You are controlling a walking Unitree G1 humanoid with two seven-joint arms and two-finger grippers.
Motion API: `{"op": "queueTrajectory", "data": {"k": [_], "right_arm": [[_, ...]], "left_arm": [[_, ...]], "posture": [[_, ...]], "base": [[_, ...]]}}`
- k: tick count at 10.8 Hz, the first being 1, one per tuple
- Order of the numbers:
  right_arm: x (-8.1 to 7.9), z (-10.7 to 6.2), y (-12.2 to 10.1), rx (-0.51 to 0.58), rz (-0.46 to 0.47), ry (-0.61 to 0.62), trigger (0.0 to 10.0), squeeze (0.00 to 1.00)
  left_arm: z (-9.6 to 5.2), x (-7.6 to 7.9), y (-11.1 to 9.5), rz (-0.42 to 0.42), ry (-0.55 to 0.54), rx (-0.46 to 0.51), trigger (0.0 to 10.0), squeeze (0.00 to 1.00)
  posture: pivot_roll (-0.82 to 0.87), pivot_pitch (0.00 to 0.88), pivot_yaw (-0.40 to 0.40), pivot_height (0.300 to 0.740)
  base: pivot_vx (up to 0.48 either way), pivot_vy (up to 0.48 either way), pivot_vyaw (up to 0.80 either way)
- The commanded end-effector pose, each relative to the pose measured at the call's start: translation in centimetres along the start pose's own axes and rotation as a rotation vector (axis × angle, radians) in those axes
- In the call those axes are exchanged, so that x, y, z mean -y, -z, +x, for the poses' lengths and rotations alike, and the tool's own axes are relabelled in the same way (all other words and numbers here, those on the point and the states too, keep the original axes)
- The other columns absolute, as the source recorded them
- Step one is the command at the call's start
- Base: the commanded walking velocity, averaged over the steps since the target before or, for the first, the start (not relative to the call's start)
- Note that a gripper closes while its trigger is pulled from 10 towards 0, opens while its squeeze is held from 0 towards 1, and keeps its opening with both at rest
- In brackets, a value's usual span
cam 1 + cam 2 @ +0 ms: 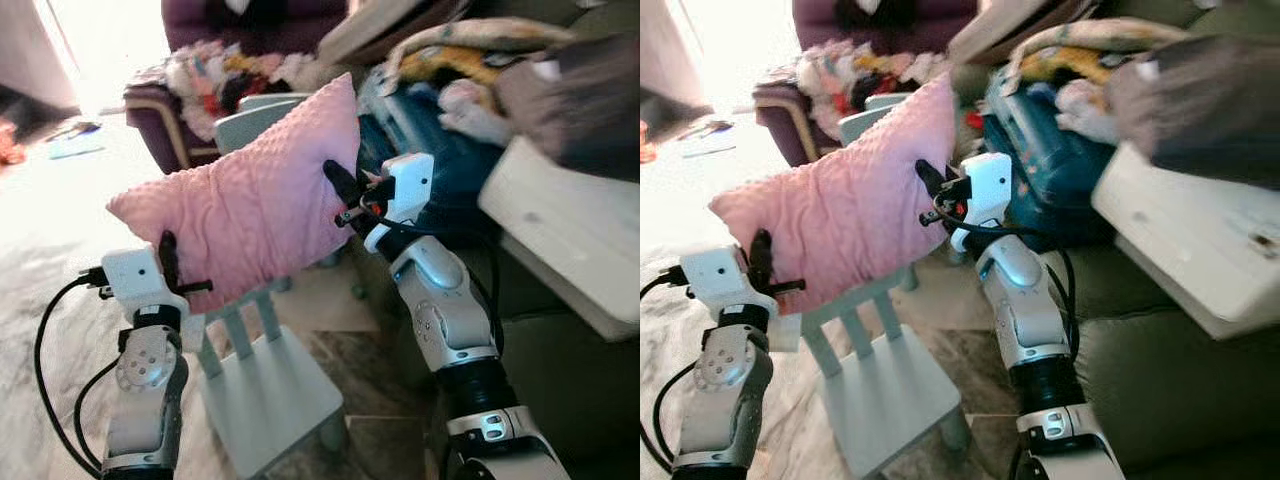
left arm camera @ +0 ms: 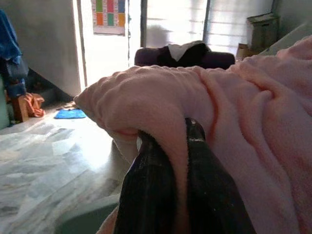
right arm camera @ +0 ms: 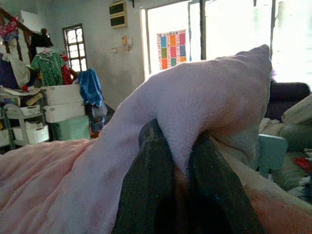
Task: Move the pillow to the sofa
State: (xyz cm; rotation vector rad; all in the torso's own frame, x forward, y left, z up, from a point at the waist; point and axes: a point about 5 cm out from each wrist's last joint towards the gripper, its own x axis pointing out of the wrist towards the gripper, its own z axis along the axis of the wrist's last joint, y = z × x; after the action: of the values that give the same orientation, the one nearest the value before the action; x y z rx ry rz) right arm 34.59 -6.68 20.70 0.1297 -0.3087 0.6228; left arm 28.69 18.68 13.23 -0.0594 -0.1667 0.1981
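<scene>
The sofa (image 1: 560, 370), olive green, runs along the right side and is heaped at its far end with a blue bag (image 1: 440, 140), blankets (image 1: 470, 45) and clothing; a white box (image 1: 575, 225) lies tilted across its near part. A dark purple armchair (image 1: 250, 25) stands at the far centre, with a bright pile of laundry (image 1: 215, 75) spilling at its front. Directly under the raised load stands a small pale green chair (image 1: 265, 385), its backrest touching the lower edge of the pillow. The floor (image 1: 60, 290) is pale marbled tile, strongly lit from a doorway at far left.

The pink pillow (image 1: 245, 205), with a dimpled surface, is held in the air above the small chair, left of the sofa and not touching it. The left gripper (image 1: 170, 262) is clamped on its lower left edge; the left wrist view shows the fabric pinched between the two black fingers (image 2: 148, 185). The right gripper (image 1: 340, 185) is clamped on its right edge, fabric likewise bunched between its fingers (image 3: 151, 180).
</scene>
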Motion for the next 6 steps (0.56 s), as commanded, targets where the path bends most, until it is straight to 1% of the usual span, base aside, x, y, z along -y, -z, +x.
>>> {"op": "queueTrajectory", "data": {"k": [1,4,6], "right_arm": [[-0.3,0.1,-0.5,0.022,0.0,-0.017,0.0,0.0],[-0.1,-0.3,-0.2,0.0,0.004,-0.021,0.0,0.0],[0.0,-0.6,0.1,-0.018,0.012,-0.013,0.0,0.0]], "left_arm": [[-0.1,0.4,0.1,0.03,0.018,-0.005,10.0,0.0],[-0.7,0.4,0.3,0.027,0.019,-0.025,10.0,0.0],[-1.1,0.7,0.7,-0.05,0.071,-0.066,10.0,0.0]], "posture": [[-0.16,0.0,0.051,0.74],[-0.16,0.0,0.045,0.74],[-0.16,0.0,0.046,0.74]], "base": [[0.0,0.0,0.0],[0.0,0.0,0.0],[0.0,0.0,0.0]]}}
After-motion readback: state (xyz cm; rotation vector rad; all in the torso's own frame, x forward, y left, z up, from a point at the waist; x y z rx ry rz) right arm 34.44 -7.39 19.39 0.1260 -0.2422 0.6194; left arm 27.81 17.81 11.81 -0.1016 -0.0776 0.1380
